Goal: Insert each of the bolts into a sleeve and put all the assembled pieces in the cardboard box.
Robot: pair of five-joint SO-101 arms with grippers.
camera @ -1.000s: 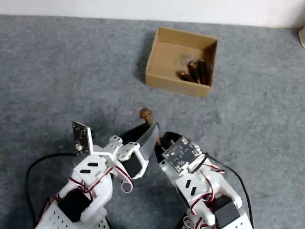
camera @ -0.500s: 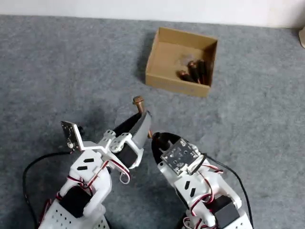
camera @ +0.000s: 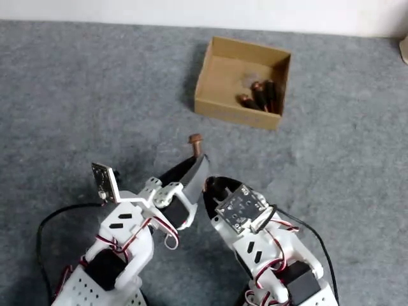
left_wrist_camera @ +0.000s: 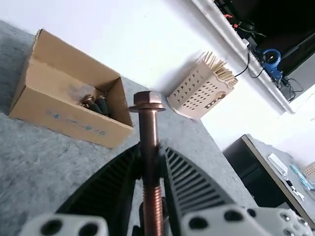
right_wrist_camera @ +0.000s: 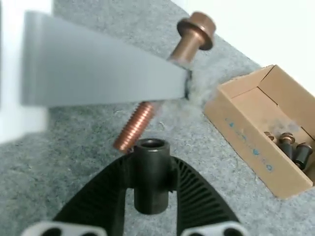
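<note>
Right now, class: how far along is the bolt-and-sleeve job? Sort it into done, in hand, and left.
Done: assembled pieces lie in the cardboard box. In hand: left gripper holds a bolt, right gripper a sleeve, the bolt's tip beside the sleeve's mouth, not in. Left: insert it and box the piece.

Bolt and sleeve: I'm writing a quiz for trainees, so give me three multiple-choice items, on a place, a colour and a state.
1. Where do the finished pieces lie? A) on a tray B) in the cardboard box C) in a bowl
2. What colour is the sleeve? A) black B) copper C) white
3. The left gripper is: A) open B) shut on the bolt C) shut on the sleeve
Answers: 1 B, they lie inside its walls; 2 A, black in the right gripper; 3 B, it clamps the shank.
</note>
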